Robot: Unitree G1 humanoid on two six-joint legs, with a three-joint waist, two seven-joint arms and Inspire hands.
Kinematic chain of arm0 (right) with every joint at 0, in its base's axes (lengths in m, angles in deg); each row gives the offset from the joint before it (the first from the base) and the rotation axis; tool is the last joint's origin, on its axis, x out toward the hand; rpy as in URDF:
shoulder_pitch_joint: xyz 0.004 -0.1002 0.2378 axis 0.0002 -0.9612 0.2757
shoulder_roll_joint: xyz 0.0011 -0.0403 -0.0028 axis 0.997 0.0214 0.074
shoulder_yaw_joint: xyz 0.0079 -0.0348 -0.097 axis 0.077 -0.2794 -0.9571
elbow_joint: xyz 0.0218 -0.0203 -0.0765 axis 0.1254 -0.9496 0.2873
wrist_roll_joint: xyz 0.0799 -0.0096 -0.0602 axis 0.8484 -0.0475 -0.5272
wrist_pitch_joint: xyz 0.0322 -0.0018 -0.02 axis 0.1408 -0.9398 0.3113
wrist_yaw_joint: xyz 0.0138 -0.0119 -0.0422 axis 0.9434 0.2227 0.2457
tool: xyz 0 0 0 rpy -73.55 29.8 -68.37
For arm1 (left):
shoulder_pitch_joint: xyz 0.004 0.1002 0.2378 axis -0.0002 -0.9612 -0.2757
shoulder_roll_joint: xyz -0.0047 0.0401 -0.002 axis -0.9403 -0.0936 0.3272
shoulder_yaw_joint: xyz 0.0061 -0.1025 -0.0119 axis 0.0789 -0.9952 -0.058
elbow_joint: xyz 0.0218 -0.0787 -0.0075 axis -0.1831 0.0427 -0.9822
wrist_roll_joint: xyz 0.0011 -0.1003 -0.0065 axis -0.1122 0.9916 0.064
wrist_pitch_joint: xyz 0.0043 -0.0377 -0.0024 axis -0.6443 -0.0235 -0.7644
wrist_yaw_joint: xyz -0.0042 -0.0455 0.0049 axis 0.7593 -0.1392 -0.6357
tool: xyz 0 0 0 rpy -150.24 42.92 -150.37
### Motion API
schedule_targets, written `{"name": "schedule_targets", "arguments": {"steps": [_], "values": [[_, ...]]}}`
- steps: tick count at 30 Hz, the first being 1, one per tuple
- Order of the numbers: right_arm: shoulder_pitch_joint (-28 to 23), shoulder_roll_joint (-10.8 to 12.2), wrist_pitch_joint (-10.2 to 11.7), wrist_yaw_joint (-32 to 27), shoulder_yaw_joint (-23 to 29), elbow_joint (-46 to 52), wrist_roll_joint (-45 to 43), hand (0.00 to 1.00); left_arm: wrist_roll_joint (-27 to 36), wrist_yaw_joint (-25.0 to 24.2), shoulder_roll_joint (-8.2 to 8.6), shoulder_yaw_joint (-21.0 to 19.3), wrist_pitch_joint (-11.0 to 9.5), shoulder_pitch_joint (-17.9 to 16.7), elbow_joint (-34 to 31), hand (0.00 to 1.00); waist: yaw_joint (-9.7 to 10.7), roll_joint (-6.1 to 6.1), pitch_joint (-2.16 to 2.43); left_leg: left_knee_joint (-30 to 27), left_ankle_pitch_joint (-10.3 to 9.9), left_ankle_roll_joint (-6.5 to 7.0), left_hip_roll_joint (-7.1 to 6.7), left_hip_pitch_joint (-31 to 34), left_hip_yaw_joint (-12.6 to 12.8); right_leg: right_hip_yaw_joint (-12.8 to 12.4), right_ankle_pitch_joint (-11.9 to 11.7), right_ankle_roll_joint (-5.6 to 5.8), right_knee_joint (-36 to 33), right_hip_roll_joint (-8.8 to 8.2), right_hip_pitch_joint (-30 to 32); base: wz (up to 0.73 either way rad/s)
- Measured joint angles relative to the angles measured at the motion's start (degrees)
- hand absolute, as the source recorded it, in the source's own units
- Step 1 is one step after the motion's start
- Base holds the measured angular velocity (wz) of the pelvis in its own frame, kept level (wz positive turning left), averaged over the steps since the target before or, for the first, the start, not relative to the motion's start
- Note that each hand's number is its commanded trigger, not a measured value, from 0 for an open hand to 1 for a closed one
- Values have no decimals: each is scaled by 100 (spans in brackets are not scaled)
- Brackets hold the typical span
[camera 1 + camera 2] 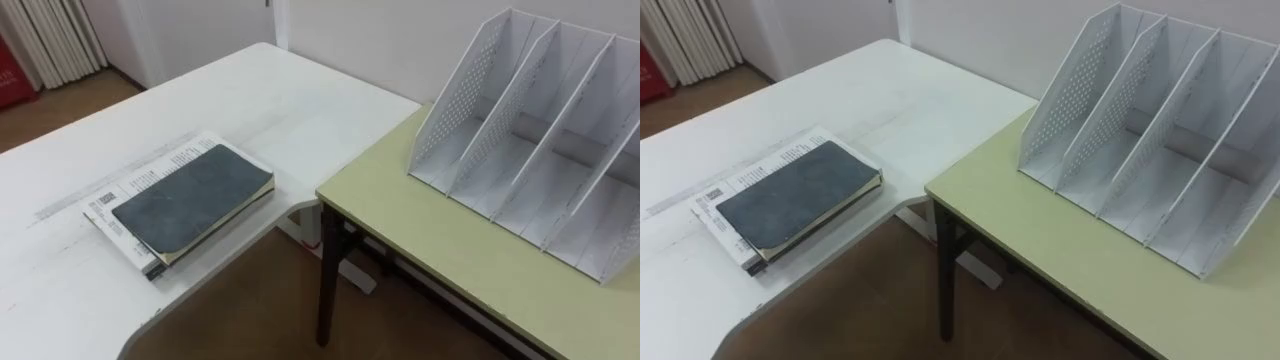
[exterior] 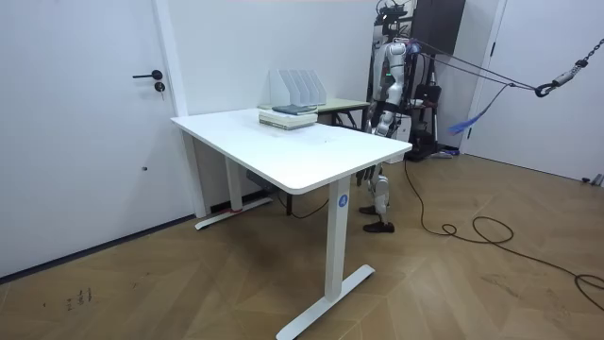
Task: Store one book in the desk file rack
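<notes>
White desk (image 1: 300,110) bears book (image 1: 193,197) (room view: robot beyond).

- The rack (image 1: 520,130) runs off the right edge in both eye views, so its last compartment is cut off.
- The dark book (image 1: 190,200) covers most of the printed book (image 1: 150,172) beneath it. How many lie in the stack cannot be told.
- The green table (image 1: 420,240) is cut by the right and bottom edges, the white desk (image 1: 250,100) by the left and bottom.
- In the room view the rack and books are too small for detail.
- A red thing (image 1: 10,85) is mostly cut off at the left edge.
</notes>
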State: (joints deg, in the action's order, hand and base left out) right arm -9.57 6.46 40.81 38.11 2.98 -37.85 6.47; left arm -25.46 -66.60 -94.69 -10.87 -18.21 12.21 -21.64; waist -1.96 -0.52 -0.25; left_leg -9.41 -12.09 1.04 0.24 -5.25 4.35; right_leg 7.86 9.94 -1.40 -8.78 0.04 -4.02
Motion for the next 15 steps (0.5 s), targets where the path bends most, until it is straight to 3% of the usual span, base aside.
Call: {"name": "schedule_targets", "arguments": {"steps": [15], "values": [[16,30,124,-73,-9,5,-7,0,-183,71,-1,6,-2,4,-7,0,7,-49,-11,-1,0,1,-1,15,23,4,-2,2,-19,6,0,0]]}}
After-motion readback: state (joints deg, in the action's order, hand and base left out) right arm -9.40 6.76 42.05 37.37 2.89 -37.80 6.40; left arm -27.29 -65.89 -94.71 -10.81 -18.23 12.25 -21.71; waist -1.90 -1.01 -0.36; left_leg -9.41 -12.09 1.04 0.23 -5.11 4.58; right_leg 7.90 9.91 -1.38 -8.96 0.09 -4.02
